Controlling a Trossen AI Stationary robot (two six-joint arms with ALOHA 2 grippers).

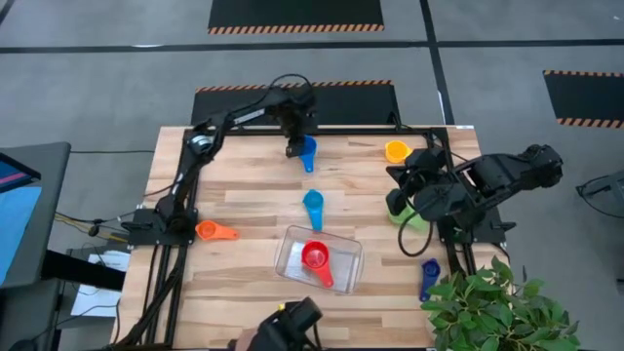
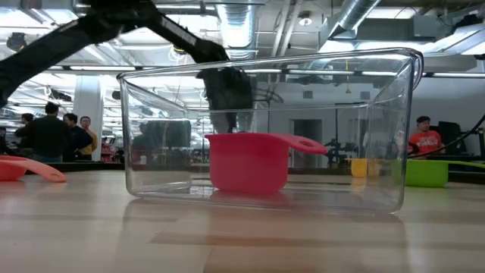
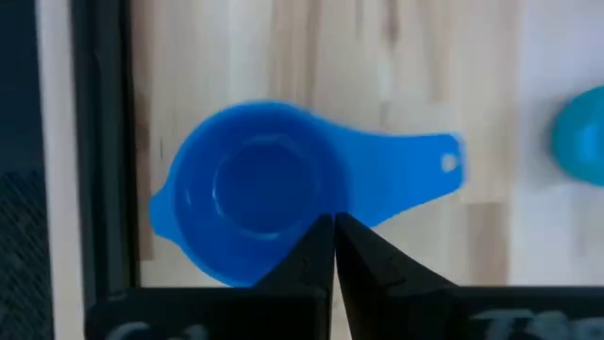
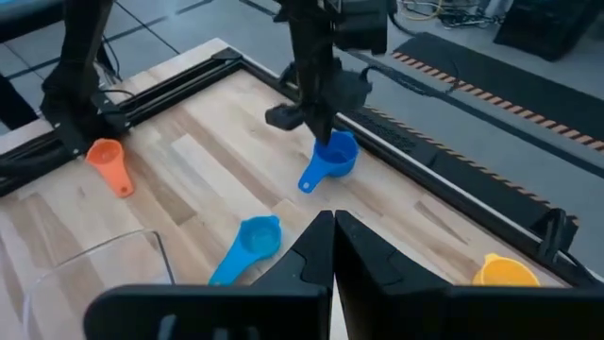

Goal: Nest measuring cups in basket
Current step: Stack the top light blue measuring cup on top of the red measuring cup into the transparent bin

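The clear basket (image 1: 292,261) stands near the table's front, with the red cup (image 1: 316,258) resting on its base inside it; both also show in the low view (image 2: 394,129) (image 2: 248,162). My left gripper (image 1: 296,148) is at the far edge, shut on a blue cup (image 3: 250,194). My right gripper (image 4: 333,219) is shut and empty, above the table's right side over the green cup (image 1: 413,218). A light blue cup (image 1: 313,205), an orange cup (image 1: 214,231), a yellow cup (image 1: 396,151) and a dark blue cup (image 1: 429,276) lie loose on the table. My left gripper is shut on the blue cup's rim (image 3: 319,210), right beside the root of its handle, one finger inside the bowl and one outside. The fingers come from above, pointing down. The cup is upright and level; I cannot tell if it is off the table.
A black frame rail (image 4: 396,142) runs along the far edge just behind the blue cup. A potted plant (image 1: 492,307) overhangs the front right corner. Bare wood lies between the basket and the orange cup. People stand in the room behind the table.
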